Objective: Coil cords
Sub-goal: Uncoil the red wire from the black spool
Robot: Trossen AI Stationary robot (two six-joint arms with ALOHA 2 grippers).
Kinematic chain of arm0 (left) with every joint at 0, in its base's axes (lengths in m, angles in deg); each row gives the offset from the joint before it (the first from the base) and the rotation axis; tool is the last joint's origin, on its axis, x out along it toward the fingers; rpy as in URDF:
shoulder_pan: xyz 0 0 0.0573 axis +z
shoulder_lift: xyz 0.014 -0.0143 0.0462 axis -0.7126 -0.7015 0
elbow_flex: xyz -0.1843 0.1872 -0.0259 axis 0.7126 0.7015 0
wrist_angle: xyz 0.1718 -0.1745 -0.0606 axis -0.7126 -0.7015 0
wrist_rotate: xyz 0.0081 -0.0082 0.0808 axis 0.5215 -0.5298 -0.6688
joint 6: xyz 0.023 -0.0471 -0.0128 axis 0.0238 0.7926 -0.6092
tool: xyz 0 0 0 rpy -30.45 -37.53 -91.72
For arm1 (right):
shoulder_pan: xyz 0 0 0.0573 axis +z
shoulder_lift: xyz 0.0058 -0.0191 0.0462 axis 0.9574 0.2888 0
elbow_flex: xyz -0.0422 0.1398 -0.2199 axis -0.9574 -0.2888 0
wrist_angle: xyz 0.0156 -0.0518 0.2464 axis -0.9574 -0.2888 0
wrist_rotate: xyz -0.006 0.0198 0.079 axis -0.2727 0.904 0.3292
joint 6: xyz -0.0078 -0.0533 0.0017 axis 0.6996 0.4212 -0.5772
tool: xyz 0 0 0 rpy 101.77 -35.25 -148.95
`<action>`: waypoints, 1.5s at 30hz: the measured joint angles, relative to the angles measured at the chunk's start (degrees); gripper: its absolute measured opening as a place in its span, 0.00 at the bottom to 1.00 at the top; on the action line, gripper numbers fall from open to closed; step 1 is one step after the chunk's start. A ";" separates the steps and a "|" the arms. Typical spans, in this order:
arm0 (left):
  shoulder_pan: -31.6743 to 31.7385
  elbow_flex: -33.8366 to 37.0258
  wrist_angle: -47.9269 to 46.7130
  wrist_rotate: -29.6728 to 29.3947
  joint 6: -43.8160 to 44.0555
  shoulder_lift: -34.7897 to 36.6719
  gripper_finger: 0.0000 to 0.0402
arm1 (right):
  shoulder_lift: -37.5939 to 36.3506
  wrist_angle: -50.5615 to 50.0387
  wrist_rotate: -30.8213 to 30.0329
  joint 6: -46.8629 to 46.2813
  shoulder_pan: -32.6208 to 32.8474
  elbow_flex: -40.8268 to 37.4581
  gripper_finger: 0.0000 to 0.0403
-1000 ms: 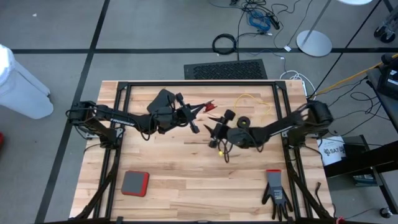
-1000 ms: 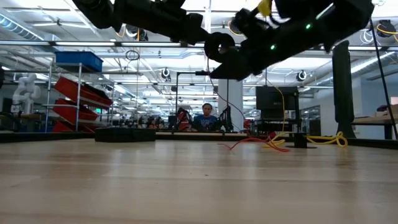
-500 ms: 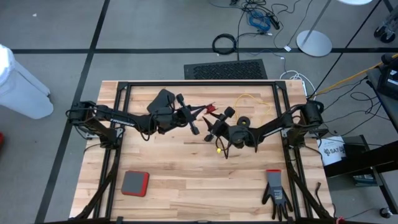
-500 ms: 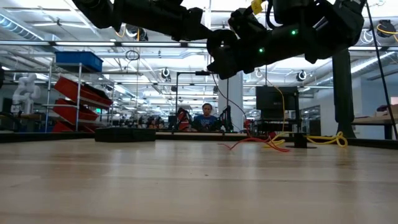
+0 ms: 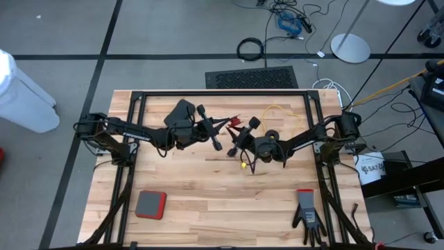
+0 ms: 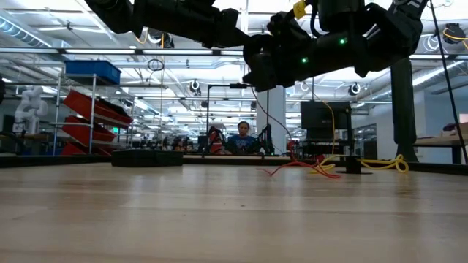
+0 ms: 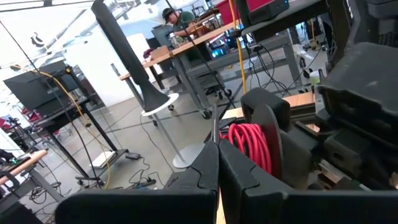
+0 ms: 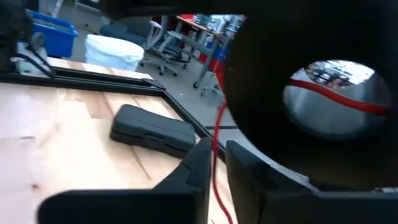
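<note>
Both grippers were held raised above the middle of the table [image 5: 208, 177]. The left gripper [image 7: 217, 163] was closed on the thin rim of a reel. A red cord [image 8: 217, 134] ran between the nearly closed fingers of the right gripper [image 8: 214, 163], beside the reel [image 7: 264, 134] wound with red cord.

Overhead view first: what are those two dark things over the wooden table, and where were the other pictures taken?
They are two robot arms, each ending in a two-finger gripper. One picture looks straight down, one looks level across the table, and two come from cameras on the wrists. Above the middle, the left gripper is shut, apparently pinching the rim of a black reel wound with red cord; the right gripper is beside it. On the table lie a yellow cord, black case, red-and-grey pad and black glove.
</note>
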 joint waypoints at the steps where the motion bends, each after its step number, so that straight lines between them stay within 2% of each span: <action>1: 0.00 0.00 0.00 0.00 0.00 0.00 0.00 | 0.00 0.01 0.45 0.04 0.00 0.00 0.05; 3: 0.00 0.00 -0.04 0.00 -0.02 0.00 0.00 | 0.00 0.08 0.76 0.08 0.33 0.00 0.01; 8: 0.42 0.00 -2.09 -1.70 -1.69 0.00 0.00 | -0.60 0.59 1.89 -0.01 3.15 0.00 0.00; 10: 0.54 0.00 -3.02 -2.63 -1.79 0.00 0.00 | -1.70 0.64 0.26 2.24 5.31 -0.02 0.00; 13: 0.55 0.00 -3.13 -2.82 -1.84 0.00 0.00 | -3.99 1.56 -7.11 8.32 8.85 -0.02 0.00; 17: 0.50 0.00 -3.08 -2.82 -1.79 0.00 0.00 | -8.31 -1.60 -22.96 15.01 12.26 -0.02 0.00; 19: 0.50 0.00 -2.98 -2.82 -1.77 0.00 0.00 | -10.71 -8.17 -28.88 14.00 13.10 -0.02 0.00; 21: 0.50 0.00 -2.83 -2.81 -1.68 0.00 0.00 | -13.45 -17.27 -30.09 7.57 13.46 -0.02 0.00; 23: 0.50 0.00 -2.31 -2.80 -1.66 0.00 0.00 | -16.01 -27.60 -28.41 -2.64 13.44 -0.02 0.00; 25: 0.48 0.00 -1.89 -2.80 -1.64 0.00 0.00 | -18.10 -38.79 -23.76 -13.81 12.82 0.00 0.00; 27: 0.48 0.00 -1.58 -2.78 -1.64 0.00 0.00 | -19.29 -46.86 -17.12 -23.38 11.24 0.00 0.00; 29: 0.50 0.00 -1.19 -2.75 -1.62 0.00 0.00 | -19.40 -50.43 -9.55 -28.05 9.78 -0.02 0.00; 34: 0.52 0.00 -0.43 -2.73 -1.62 0.00 0.00 | -17.18 -44.39 9.68 -26.35 8.16 -0.02 0.00; 38: 0.50 0.00 -0.46 -2.78 -1.71 0.00 0.00 | -16.59 -36.74 20.27 -18.59 8.63 -0.02 0.00; 42: 0.93 -0.02 -2.60 -3.37 -2.12 0.00 0.00 | -18.09 -30.88 21.17 -11.67 12.17 -0.02 0.00; 45: 1.31 -0.02 -3.97 -3.76 -2.03 0.00 0.00 | -20.02 -28.90 14.51 -7.00 15.72 -0.02 0.00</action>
